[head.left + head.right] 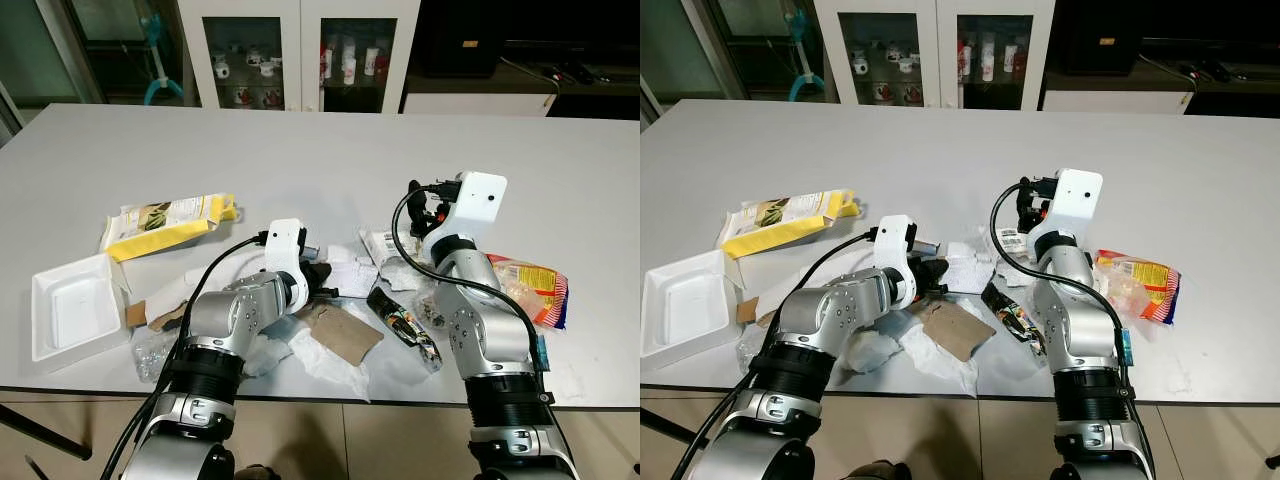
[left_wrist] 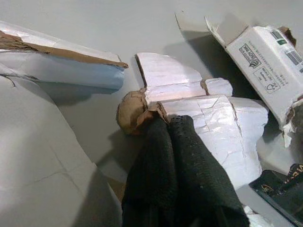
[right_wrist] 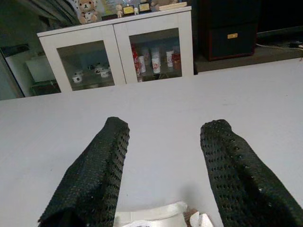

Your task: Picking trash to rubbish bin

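Trash lies scattered along the near edge of the grey table point(image 1: 320, 150). My left gripper point(image 2: 163, 121) is low over the pile, its two black fingers pressed together on the edge of a torn white carton piece point(image 2: 189, 94) with a brown crumpled corner. From the head it sits at the pile's middle point(image 1: 322, 280). My right gripper point(image 3: 163, 130) is open and raised above the table, pointing toward the far cabinet, with nothing between its fingers. A small white barcode box point(image 1: 385, 243) lies just below it.
A yellow snack box point(image 1: 165, 225) and a white foam tray point(image 1: 70, 310) lie at the left. A brown cardboard piece point(image 1: 340, 330), a dark wrapper point(image 1: 405, 325) and an orange snack bag point(image 1: 535, 290) lie near the front. A glass-door cabinet point(image 1: 300, 50) stands behind the table.
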Robot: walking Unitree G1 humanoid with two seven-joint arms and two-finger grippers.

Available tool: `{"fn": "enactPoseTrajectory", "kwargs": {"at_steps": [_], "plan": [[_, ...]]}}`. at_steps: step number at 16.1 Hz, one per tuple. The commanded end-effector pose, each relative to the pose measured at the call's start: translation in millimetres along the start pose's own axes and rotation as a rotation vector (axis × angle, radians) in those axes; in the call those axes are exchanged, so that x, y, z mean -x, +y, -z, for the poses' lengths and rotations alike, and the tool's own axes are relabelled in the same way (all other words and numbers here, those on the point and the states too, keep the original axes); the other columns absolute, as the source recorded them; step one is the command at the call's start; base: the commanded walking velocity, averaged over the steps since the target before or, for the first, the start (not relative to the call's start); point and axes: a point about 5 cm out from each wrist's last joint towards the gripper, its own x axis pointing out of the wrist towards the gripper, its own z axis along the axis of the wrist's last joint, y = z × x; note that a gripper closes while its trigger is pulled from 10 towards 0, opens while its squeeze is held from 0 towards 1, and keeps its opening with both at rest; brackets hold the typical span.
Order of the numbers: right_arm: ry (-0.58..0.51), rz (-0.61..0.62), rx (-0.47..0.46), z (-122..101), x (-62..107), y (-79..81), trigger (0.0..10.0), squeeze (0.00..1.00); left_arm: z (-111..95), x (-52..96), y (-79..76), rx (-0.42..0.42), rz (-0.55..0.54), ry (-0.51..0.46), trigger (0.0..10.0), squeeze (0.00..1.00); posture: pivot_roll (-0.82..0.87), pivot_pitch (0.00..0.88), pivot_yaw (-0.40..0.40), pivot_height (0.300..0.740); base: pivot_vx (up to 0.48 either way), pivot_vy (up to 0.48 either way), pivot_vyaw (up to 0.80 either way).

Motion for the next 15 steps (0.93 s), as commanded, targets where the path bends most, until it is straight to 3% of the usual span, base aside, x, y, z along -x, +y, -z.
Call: {"fn": "enactPoseTrajectory", "kwargs": {"at_steps": [1, 6, 13, 14, 15], "plan": [[-0.008, 0.003, -0.011, -3, -0.8, 0.4, 10.0, 0.00, -4, -0.5, 0.2, -0.014, -0.005, -0.001, 0.0, 0.00, 0.03, 0.016, 0.032, 0.740, 0.000, 0.000, 0.00], [-0.007, 0.002, -0.015, -3, -1.2, 0.9, 10.0, 0.00, -9, 0.5, 1.6, 0.014, 0.002, -0.034, 0.0, 0.00, 0.03, 0.015, 0.034, 0.740, 0.000, 0.000, 0.00], [-0.006, 0.001, -0.018, -3, -1.4, 0.5, 10.0, 0.00, -50, 16.6, -8.9, 0.095, 0.138, -0.242, 0.0, 0.00, 0.03, 0.015, 0.032, 0.740, 0.000, 0.000, 0.00], [-0.006, 0.001, -0.018, -3, -1.4, 0.4, 10.0, 0.00, -60, 22.1, -13.4, 0.096, 0.184, -0.296, 1.9, 0.00, 0.03, 0.015, 0.031, 0.740, 0.000, 0.000, 0.00], [-0.006, 0.001, -0.018, -3, -1.4, 0.4, 10.0, 0.00, -69, 27.5, -17.7, 0.099, 0.224, -0.342, 10.0, 0.00, 0.03, 0.015, 0.031, 0.740, 0.000, 0.000, 0.00]]}}
